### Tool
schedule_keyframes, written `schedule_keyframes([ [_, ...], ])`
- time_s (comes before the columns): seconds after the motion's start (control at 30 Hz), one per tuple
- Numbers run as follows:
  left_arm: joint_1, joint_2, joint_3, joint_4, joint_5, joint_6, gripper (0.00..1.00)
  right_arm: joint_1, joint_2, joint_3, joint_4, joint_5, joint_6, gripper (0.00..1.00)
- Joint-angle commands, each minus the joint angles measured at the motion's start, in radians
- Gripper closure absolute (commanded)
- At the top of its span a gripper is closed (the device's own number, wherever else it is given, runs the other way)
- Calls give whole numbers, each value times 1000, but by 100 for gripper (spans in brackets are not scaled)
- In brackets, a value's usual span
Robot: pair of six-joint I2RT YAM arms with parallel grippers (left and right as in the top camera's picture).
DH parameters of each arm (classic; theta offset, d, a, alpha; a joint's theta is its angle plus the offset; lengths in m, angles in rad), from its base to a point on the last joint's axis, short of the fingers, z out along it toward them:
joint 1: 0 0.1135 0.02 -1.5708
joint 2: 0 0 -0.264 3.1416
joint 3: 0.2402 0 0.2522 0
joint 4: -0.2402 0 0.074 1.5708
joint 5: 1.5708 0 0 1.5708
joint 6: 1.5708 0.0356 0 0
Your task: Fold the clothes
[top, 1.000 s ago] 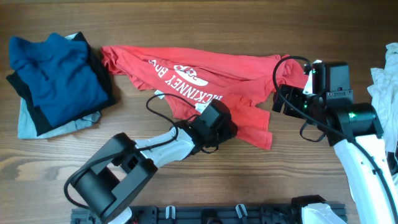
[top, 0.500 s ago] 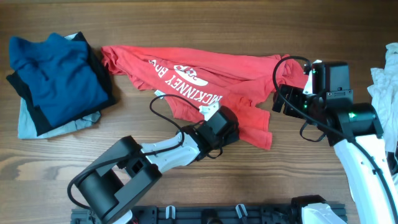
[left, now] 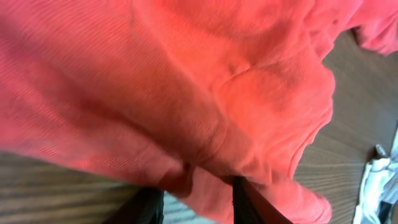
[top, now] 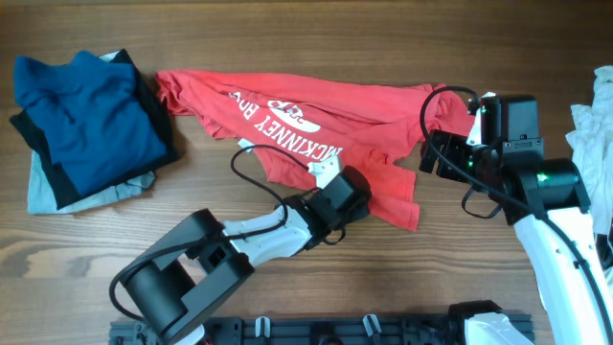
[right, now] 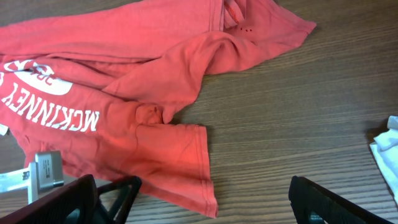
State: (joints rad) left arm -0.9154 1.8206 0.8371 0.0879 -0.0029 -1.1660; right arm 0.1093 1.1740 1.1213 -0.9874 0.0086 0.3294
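Two grippers logged, one garment in work.
Left gripper (top: 360,197): lower centre of the overhead view, my jaws narrow and closing on a fold near the bottom hem of the red shirt (top: 316,120).
Right gripper (top: 433,155): right of centre, jaws wide, holding nothing, hovering just beside the shirt's right end.
Red shirt: lay crumpled across the upper middle of the table (top: 287,29), print up, right end bunched.
Folded pile (top: 86,125): upper left, well apart.
Risks, as I judged them:
- My pinch might be shallow, so the hem could slip out on a pull.
- With nothing pinning the far side, the whole shirt could drag instead of folding.
- Bunched cloth would lock creases in.
- My left arm's cable (top: 237,165) lay by the hem and could snag.
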Motion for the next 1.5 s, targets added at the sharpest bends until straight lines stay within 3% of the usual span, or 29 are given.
schedule_keyframes([
  [0.0,1,87,-21,0,-43,-2,64,-5,0,-2,-1,21,11,0],
  [0.2,1,91,-21,3,-44,-1,75,-5,0,-2,0,21,11,0],
  [0.3,1,91,-21,0,-44,10,96,-5,0,-2,0,21,11,0],
  [0.5,1,89,-21,-100,-43,10,96,-5,0,-2,0,21,11,0],
  [0.77,50,-42,-21,-507,-77,23,96,-5,0,-2,3,21,11,0],
  [1.07,349,-367,-21,-919,-336,63,96,-5,0,-2,-5,26,11,0],
  [1.17,483,-440,-21,-946,-309,76,96,-5,0,-2,-5,25,11,0],
  [1.23,575,-475,-21,-913,-214,141,96,-5,0,-2,-5,25,11,0],
  [1.47,608,-439,-22,-889,-151,194,96,-5,0,-2,-11,24,12,0],
])
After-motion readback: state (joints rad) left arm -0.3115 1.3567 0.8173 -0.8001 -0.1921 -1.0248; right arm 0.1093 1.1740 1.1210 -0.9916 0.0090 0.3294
